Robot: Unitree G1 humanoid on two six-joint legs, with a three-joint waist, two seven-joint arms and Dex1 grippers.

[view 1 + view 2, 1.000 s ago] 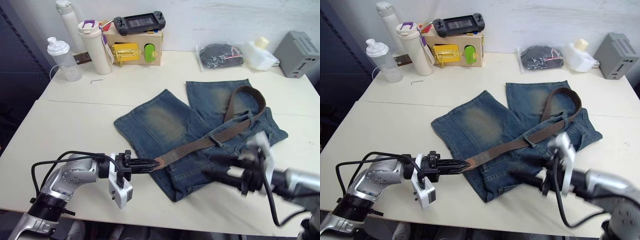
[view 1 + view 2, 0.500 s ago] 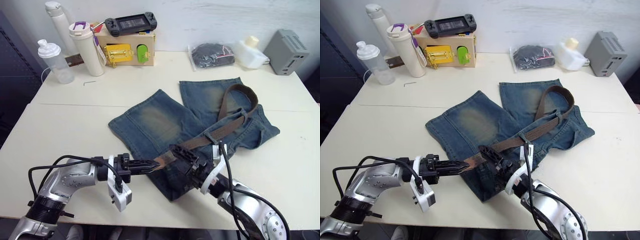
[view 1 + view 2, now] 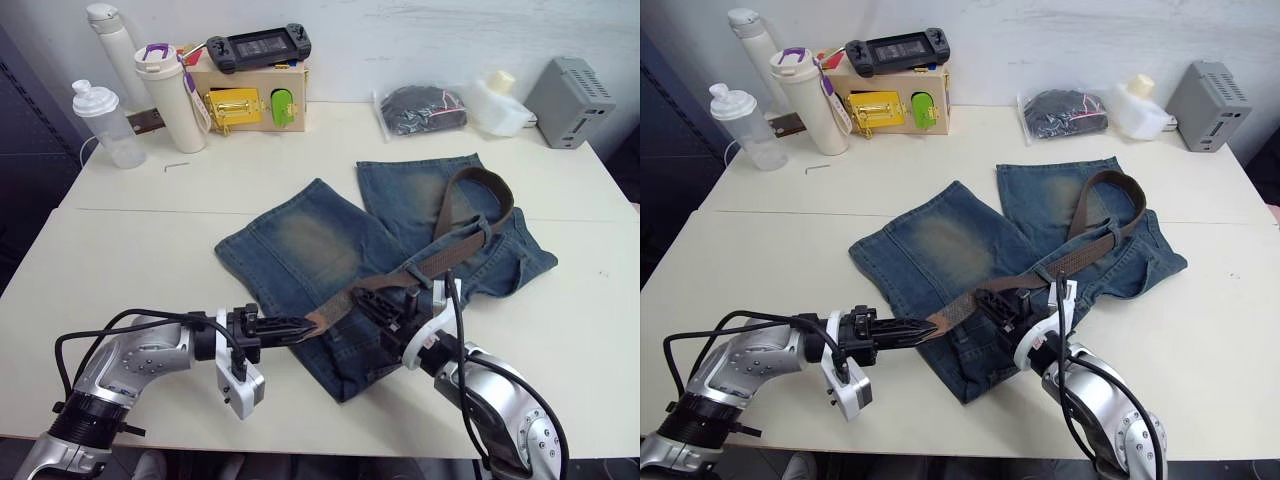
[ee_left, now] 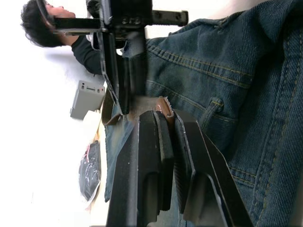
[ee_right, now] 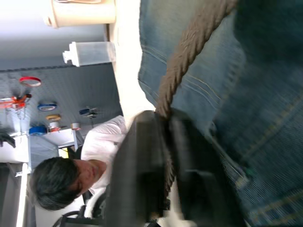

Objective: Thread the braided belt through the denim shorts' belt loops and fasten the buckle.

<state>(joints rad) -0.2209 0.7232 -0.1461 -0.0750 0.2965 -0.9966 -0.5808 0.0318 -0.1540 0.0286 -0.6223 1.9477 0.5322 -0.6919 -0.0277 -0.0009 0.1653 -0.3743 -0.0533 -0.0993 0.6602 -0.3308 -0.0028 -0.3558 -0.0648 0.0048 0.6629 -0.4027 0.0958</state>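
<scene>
The braided belt [image 3: 440, 262] lies slantwise across the denim shorts [image 3: 330, 250], which are spread flat near the middle of the pale counter [image 3: 130, 240]. The belt's far part curves in a loop over the right-hand leg. Its near end runs off the shorts' lower left edge and is pinched between the closed fingers of the left hand [image 3: 300, 325], which sits low over the counter just beside the denim. In the left wrist view the brown strap tip [image 4: 163, 105] shows clamped between the two black fingers [image 4: 151, 156]. The right hand [image 3: 385, 305] rests over the shorts at the belt's middle stretch, its fingers closed on the strap; the right wrist view shows the woven strap [image 5: 189, 52] running into the grip.

Along the counter's far edge stand a clear shaker bottle [image 3: 95, 122], a white tumbler [image 3: 170, 95], a wooden latch box [image 3: 250, 98] bearing a black handheld game console [image 3: 255, 45], a dark bagged bundle [image 3: 425, 108], a white jug [image 3: 500, 100] and a grey box [image 3: 570, 88].
</scene>
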